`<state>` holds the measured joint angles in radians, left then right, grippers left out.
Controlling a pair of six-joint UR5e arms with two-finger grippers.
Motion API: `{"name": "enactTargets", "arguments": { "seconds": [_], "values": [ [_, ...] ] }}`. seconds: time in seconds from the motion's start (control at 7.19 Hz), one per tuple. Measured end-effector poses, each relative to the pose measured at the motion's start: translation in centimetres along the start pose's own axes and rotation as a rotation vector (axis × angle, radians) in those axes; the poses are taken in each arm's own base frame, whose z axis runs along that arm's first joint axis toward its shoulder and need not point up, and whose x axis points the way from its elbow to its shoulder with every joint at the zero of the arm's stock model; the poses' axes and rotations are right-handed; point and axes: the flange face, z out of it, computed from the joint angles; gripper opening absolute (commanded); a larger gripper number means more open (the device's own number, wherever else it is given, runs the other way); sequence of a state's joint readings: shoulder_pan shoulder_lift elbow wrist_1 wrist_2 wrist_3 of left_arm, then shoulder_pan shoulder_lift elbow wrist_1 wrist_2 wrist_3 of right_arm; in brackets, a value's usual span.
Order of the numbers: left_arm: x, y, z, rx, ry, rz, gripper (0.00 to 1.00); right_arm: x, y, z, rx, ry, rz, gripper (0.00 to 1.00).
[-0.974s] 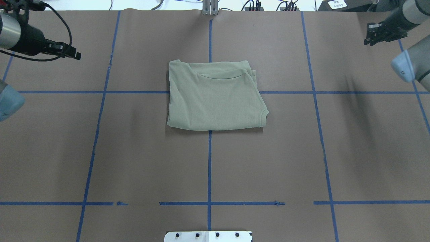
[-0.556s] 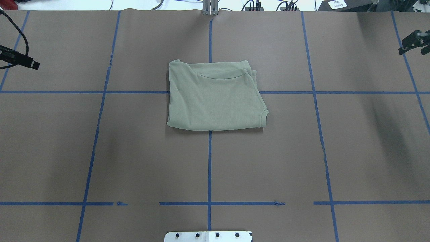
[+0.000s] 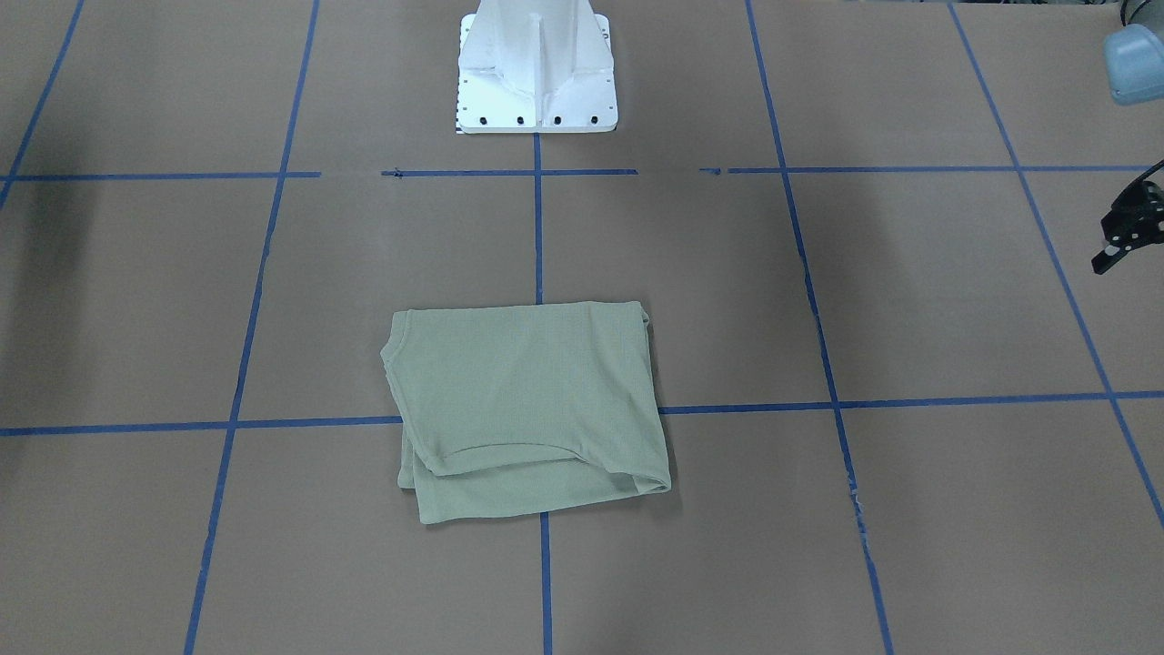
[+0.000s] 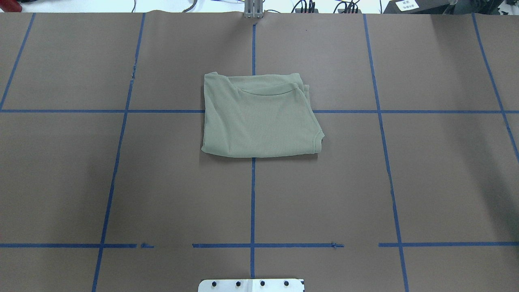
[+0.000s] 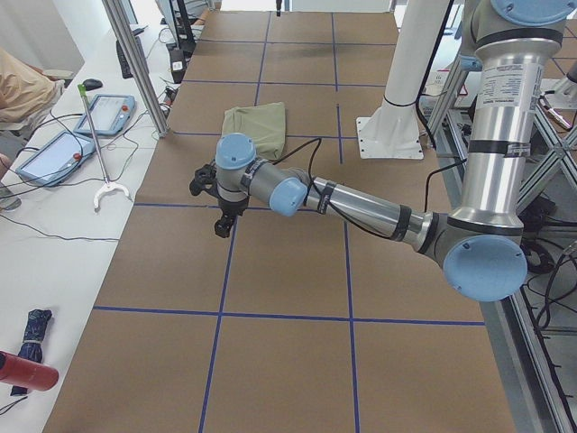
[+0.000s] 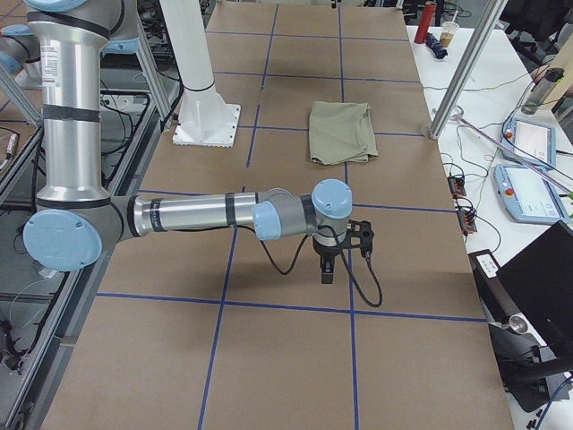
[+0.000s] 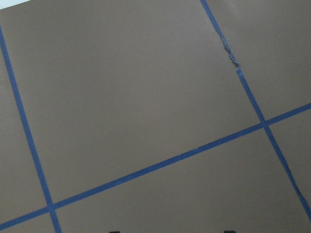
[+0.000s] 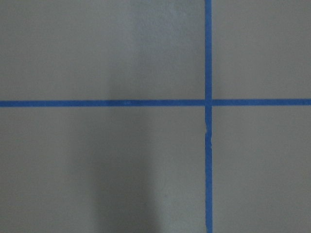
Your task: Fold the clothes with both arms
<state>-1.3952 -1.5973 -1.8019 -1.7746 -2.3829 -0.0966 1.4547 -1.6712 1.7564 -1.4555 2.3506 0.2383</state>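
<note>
no readable text, numbers or signs

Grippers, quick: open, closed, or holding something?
Left gripper: seems empty; open.
Right gripper: seems empty; open.

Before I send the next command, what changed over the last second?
The left gripper and right gripper swung outward, out of the overhead view, and now hover over bare table toward opposite ends. Nothing was grasped or released. The folded shirt lies unmoved.
</note>
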Motion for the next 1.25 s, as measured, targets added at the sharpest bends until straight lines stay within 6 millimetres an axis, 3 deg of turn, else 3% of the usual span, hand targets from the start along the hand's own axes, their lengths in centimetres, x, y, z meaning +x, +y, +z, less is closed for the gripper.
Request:
{"name": "enactTargets", "arguments": {
  "seconds": [0.28, 0.42, 0.83, 1.25],
  "values": [
    [-1.4, 3.5, -0.2, -0.022, 0.006, -0.038, 1.00, 0.7, 2.1, -0.1, -0.008, 0.001, 0.005, 1.00],
    [-2.0, 4.3, -0.8, -0.019, -0.010, -0.060, 1.00, 0.8, 2.4, -0.2, -0.008, 0.001, 0.006, 1.00],
    [-3.1, 4.9, -1.4, -0.019, -0.049, -0.092, 1.00, 0.3, 2.0, -0.5, 0.000, 0.001, -0.011, 1.00],
    [-4.7, 5.6, -0.6, -0.046, -0.118, -0.118, 1.00, -0.1, 1.3, -0.7, 0.008, 0.000, -0.021, 1.00]
  ]
}}
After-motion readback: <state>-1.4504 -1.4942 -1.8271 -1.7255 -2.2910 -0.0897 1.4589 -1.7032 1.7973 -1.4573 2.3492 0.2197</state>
